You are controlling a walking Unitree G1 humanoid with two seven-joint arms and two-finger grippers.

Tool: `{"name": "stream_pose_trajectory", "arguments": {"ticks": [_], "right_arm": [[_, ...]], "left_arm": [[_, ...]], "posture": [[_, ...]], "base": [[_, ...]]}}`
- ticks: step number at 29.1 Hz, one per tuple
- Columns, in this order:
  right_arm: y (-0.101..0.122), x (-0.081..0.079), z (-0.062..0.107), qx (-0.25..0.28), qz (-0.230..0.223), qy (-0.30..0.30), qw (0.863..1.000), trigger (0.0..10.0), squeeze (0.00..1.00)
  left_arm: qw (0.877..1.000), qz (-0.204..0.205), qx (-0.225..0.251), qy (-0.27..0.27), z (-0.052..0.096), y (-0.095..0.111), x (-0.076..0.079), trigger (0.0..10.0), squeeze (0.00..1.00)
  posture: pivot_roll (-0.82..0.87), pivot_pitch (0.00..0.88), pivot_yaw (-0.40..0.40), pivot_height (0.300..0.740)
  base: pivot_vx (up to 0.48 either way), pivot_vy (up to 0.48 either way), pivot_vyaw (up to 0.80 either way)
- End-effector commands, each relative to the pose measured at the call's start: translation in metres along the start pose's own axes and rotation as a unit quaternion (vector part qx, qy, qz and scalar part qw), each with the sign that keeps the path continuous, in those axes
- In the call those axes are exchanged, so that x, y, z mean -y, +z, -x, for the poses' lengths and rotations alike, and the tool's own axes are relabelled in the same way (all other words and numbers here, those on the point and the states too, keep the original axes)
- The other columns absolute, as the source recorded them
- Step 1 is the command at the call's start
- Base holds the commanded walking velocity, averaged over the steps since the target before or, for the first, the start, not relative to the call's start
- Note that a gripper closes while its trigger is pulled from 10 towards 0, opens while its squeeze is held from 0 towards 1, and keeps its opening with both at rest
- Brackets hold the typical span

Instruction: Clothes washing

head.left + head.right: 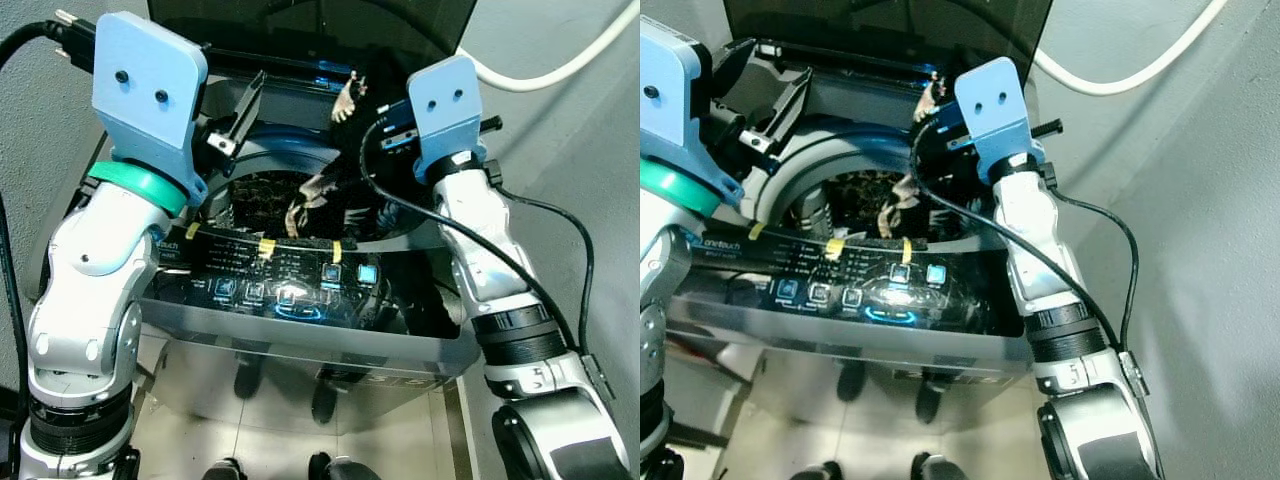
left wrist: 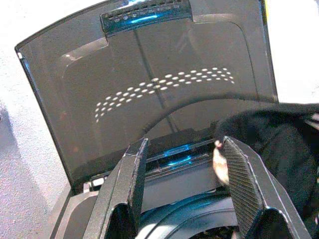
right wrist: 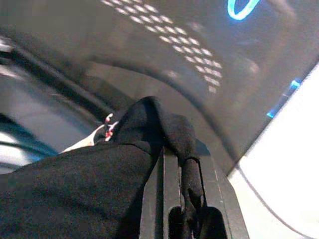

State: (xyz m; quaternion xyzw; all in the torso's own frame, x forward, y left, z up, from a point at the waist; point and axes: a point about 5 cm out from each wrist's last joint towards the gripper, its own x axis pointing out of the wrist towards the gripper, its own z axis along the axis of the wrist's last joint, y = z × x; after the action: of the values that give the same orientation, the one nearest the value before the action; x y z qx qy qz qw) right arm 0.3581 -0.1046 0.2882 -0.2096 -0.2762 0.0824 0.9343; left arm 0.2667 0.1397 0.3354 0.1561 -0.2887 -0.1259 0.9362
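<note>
Soft black patterned cloth [image 1: 335, 190] hangs centre frame over round washer drum [image 1: 260, 195]; right gripper [image 3: 182, 172] pinches it, left gripper [image 2: 187, 181] fingers spread.

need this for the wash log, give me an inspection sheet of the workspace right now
surface: washing machine, top-loading, control panel lit blue, yellow tape strips along the front rim
job's things: black patterned garment hanging over the drum
lid: lid raised
clutter: nothing seen
grippers: right gripper shut on the garment above the drum; left gripper open, beside the garment
cables: black cable along the right arm; white hose on the wall
surroundings: grey walls, pale floor
</note>
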Motion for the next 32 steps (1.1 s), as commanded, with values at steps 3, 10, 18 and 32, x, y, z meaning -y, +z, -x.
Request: {"name": "stream_pose_trajectory", "arguments": {"ticks": [3,10,18,32], "right_arm": [[0.02,-0.024,0.013,0.068,-0.107,0.129,0.984,10.0,1.0],[0.028,-0.036,0.021,0.085,-0.142,0.196,0.967,10.0,0.88],[0.016,-0.034,0.023,0.068,-0.117,0.216,0.967,10.0,0.0],[-0.009,0.004,0.015,-0.01,-0.253,-0.075,0.964,10.0,0.0]], "left_arm": [[1.0,0.003,-0.001,-0.006,0.001,-0.002,0.002,10.0,0.0],[1.0,0.002,-0.003,-0.006,0.001,-0.003,0.002,10.0,0.0],[1.0,0.002,-0.006,-0.005,0.002,-0.003,0.002,10.0,0.0],[0.999,-0.028,-0.018,-0.014,0.009,-0.018,0.015,10.0,0.0]], "posture": [[0.11,0.107,-0.026,0.74],[0.12,0.109,-0.027,0.74],[0.12,0.114,-0.023,0.74],[0.11,0.117,-0.023,0.74]], "base": [[0.0,0.0,0.0],[0.0,0.0,0.0],[0.0,0.0,0.0],[0.0,0.0,0.0]]}}
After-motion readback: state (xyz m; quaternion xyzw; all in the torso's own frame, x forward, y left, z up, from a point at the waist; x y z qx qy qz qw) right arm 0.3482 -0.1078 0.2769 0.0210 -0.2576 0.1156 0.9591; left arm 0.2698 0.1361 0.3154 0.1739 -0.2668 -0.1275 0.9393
